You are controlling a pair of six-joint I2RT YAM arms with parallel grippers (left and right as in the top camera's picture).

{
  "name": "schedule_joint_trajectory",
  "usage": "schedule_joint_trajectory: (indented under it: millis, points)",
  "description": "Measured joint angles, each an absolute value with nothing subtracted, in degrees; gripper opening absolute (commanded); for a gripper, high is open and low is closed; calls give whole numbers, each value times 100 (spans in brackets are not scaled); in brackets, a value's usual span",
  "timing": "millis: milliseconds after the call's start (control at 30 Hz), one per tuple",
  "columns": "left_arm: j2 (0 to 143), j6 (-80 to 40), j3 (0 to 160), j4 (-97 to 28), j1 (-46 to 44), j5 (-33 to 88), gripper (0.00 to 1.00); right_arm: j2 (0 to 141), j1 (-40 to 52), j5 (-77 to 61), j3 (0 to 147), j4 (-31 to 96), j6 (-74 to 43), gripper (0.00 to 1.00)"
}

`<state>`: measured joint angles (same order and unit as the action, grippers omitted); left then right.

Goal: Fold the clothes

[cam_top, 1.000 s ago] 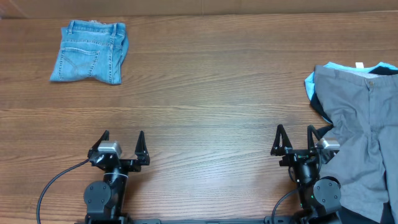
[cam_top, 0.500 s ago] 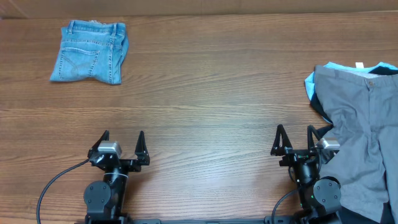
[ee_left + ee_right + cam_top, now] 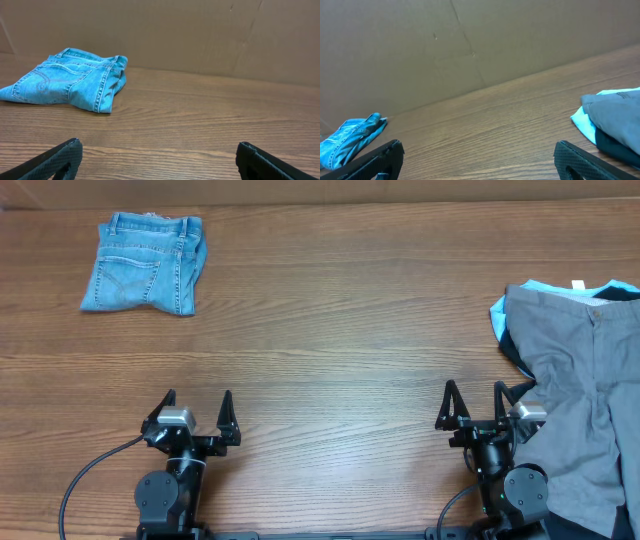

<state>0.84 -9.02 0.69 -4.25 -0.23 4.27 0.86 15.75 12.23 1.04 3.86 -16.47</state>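
Note:
Folded blue denim shorts [image 3: 144, 264] [image 3: 70, 79] [image 3: 350, 140] lie at the far left of the table. At the right edge, grey shorts [image 3: 580, 390] [image 3: 615, 112] are spread over a light-blue garment [image 3: 530, 288] [image 3: 585, 125] and a black tee [image 3: 512, 345] [image 3: 617, 145]. My left gripper [image 3: 197, 402] [image 3: 157, 150] rests open near the front edge, nothing between its fingers. Beside the grey shorts' left edge my right gripper [image 3: 476, 393] [image 3: 479, 150] is open too, with only bare wood between its fingers.
The wooden table [image 3: 340, 320] runs between the two piles. A brown cardboard wall [image 3: 200, 35] [image 3: 445, 50] stands behind its far edge. A black cable [image 3: 85, 475] trails from the left gripper.

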Motion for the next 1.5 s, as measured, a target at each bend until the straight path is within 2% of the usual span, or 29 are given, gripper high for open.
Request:
schedule_joint_trajectory:
  millis: [500, 1067, 1333, 1500]
  points:
    - [84, -1308, 69, -375, -23, 473, 100, 86, 1575, 950, 104, 314, -1649, 100]
    - [84, -1643, 281, -405, -23, 1288, 100, 91, 1575, 211, 108, 309, -1645, 100]
    - [161, -1643, 1435, -1424, -23, 1173, 100, 226, 1575, 132, 1020, 1413, -1643, 100]
    - [886, -1640, 2425, -2305, -23, 961, 100, 880, 1573, 110, 2110, 2322, -1647, 100]
